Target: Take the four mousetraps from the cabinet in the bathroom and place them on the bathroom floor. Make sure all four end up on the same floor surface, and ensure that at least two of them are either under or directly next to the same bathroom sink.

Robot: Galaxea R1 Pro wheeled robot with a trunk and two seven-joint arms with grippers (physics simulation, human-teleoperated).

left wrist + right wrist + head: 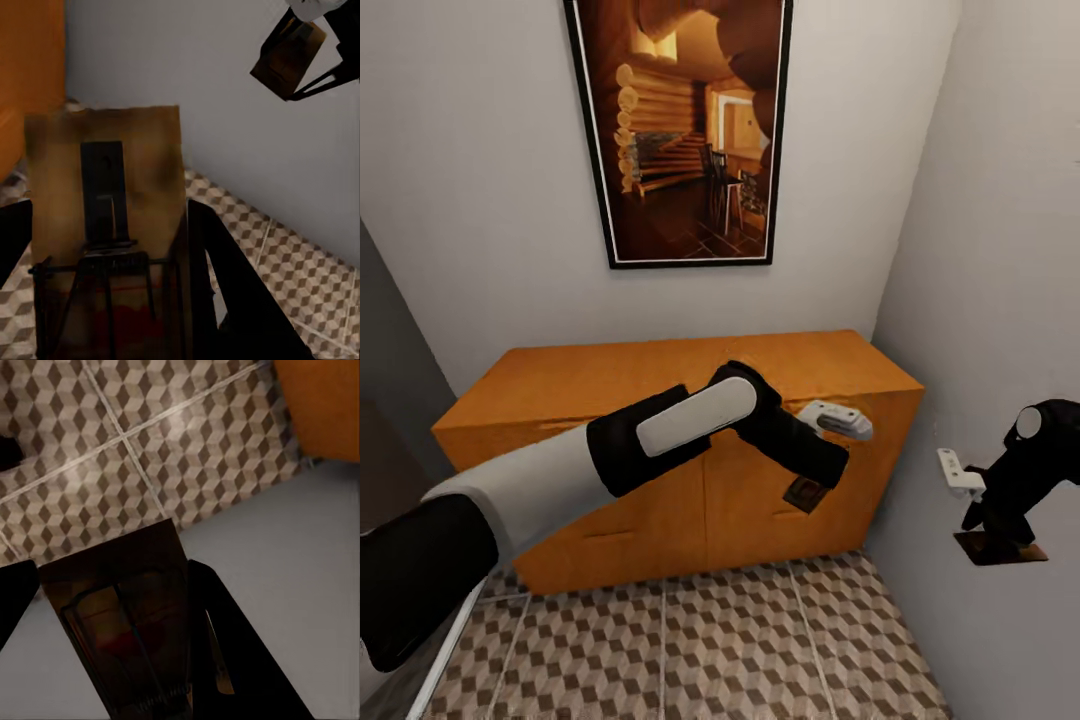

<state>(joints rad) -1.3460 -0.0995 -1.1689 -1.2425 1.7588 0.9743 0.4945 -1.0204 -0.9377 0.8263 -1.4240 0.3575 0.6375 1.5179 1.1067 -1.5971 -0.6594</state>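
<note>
Currently left gripper (812, 492) clamped on mousetrap (805, 494), held in air before orange cabinet (690, 380) front, above tiled floor (690, 650). Left wrist view: trap (105, 225) between dark fingers (225, 285), spring bar and red patch visible. Right gripper (1000, 535) clamped on second mousetrap (1000, 548), held near right wall (1000, 250), well apart from first. Right wrist view: that trap (127, 615) between fingers, floor tiles (112, 442) and wall beyond. Cabinet doors shut; top bare. Framed picture (685, 130) on wall above cabinet.

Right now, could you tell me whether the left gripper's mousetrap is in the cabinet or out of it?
Out: the left gripper holds the mousetrap in the air before the cabinet, above the bathroom floor.
</note>
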